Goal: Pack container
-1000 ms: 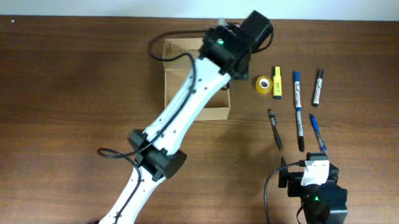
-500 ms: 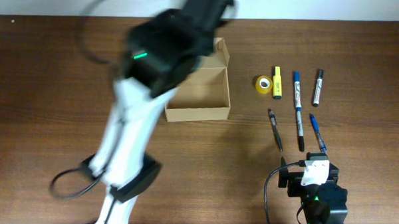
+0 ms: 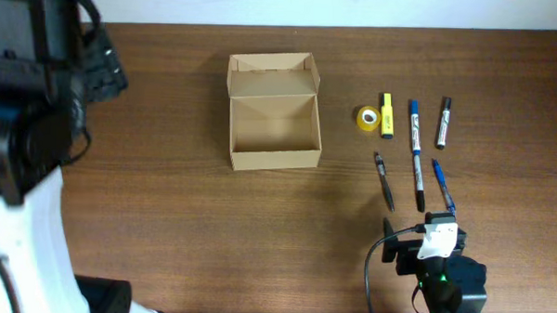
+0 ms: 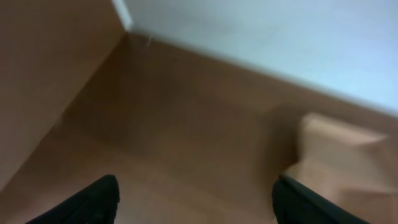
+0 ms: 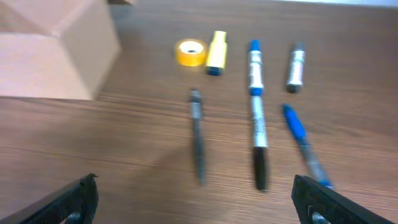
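The small tan corrugated cardboard box (image 3: 274,158) is sitting toward the far middle of the brown wooden table (image 3: 165,199), its hinged flap lying open on the far side. To its right are lying a yellow tape roll (image 3: 367,117), a yellow highlighter (image 3: 387,115), a blue marker (image 3: 415,152) and a black marker end to end, a short grey marker (image 3: 442,122), a black pen (image 3: 384,181) and a blue pen (image 3: 443,185). The right gripper (image 5: 194,180) is hovering nearer, its fingers spread wide apart and gripping nothing. The left gripper (image 4: 194,186) is hanging far left, its fingers likewise parted.
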`<state>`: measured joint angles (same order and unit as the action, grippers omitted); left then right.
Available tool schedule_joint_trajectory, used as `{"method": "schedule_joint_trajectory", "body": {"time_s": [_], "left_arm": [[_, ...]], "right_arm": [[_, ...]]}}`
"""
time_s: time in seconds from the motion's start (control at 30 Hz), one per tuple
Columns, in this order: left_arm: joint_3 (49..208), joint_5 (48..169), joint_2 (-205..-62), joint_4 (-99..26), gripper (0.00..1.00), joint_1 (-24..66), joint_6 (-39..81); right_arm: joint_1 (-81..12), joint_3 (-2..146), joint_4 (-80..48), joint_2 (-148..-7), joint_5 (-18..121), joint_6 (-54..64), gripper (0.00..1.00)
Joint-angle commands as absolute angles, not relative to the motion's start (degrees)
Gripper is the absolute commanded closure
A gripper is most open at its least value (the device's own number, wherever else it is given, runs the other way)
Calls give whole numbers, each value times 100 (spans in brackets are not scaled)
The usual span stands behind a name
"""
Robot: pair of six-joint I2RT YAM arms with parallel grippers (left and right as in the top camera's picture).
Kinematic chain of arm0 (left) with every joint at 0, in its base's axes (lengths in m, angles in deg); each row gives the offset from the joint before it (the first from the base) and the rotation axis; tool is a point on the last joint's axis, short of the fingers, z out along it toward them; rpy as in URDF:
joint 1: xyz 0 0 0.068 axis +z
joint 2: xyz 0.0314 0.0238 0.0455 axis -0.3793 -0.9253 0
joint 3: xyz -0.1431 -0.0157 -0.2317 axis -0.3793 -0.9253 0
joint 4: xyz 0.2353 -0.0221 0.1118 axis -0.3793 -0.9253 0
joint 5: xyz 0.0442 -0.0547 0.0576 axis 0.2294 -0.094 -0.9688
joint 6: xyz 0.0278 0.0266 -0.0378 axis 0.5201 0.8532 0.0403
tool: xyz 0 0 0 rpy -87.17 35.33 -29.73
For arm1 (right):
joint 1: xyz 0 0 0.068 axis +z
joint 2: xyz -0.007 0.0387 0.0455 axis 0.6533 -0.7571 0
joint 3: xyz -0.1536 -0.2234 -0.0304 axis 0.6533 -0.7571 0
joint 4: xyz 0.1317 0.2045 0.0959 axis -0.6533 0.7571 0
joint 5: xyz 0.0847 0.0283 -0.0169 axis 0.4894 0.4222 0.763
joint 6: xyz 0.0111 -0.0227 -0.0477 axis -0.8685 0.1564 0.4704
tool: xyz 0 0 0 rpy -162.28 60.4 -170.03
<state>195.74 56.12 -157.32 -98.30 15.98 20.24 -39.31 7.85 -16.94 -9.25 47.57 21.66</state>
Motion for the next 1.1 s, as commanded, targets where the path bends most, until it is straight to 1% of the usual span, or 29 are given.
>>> {"method": "schedule_joint_trajectory", "body": {"time_s": [0.0, 0.13, 0.2, 0.23, 0.27, 0.4, 0.53, 0.6, 0.77, 0.9, 1.07], "left_arm": [[18693, 6327, -15675, -9847, 20, 2158, 2369], [17926, 6439, -15705, -9806, 19, 2523, 2369], [17474, 6439, -15703, -9650, 13, 2652, 2369], [17286, 6443, -15703, -9552, 13, 2704, 2369], [17063, 6450, -15703, -9423, 7, 2750, 2369], [16180, 6775, -15705, -8822, 6, 2835, 2745], [15207, 7177, -15705, -8129, 0, 2842, 3090], [14728, 7184, -15705, -7825, 0, 2842, 3119], [13858, 7186, -15705, -7548, 0, 2842, 3114], [13434, 7186, -15705, -7550, 0, 2842, 3117], [13270, 7186, -15705, -7552, 0, 2842, 3117]], "right_arm": [[-3969, 1414, -1611, -1037, 5340, 1408, 1], [-3969, 2441, -1233, -1732, 5342, 1401, 1], [-3969, 3156, -826, -2363, 5342, 1404, 1], [-3969, 3521, -579, -2706, 5342, 1404, 1], [-3969, 3901, -324, -3082, 5340, 1406, 1], [-3969, 5530, 666, -4789, 5362, 1594, 1], [-3969, 7090, 1412, -6405, 5509, 1747, 1], [-3969, 7757, 1768, -7126, 5972, 1731, 1], [-3969, 8863, 1825, -8555, 6027, 1834, 1], [-3969, 9682, 1984, -9631, 5970, 1790, 1], [-3907, 10878, 2509, -11045, 5415, 1797, 1]]}}
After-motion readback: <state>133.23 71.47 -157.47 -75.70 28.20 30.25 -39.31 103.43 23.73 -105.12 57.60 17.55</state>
